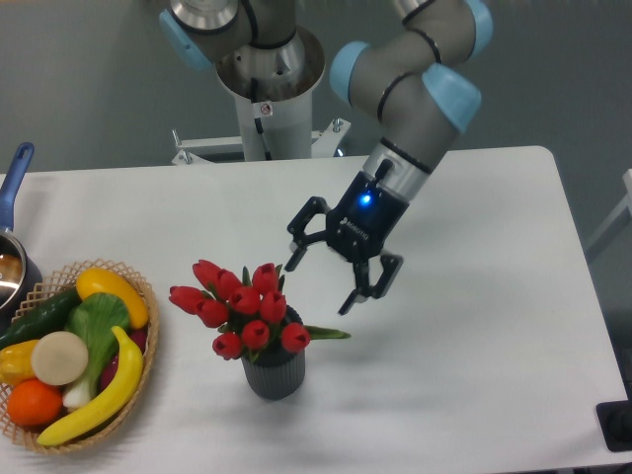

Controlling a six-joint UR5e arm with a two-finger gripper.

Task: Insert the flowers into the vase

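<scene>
The flowers [240, 306], a bunch of red tulip buds with green leaves, stand in the dark grey ribbed vase [273, 372] and lean to the left over its rim. One narrow leaf sticks out to the right at rim height. The vase stands upright on the white table, left of centre near the front. My gripper [319, 283] hovers up and to the right of the bunch, open, with nothing between its fingers and clear of the buds.
A woven basket [145, 341] of fruit and vegetables sits at the front left. A pot with a blue handle [12, 178] is at the far left edge. The robot's base column [267, 99] stands behind the table.
</scene>
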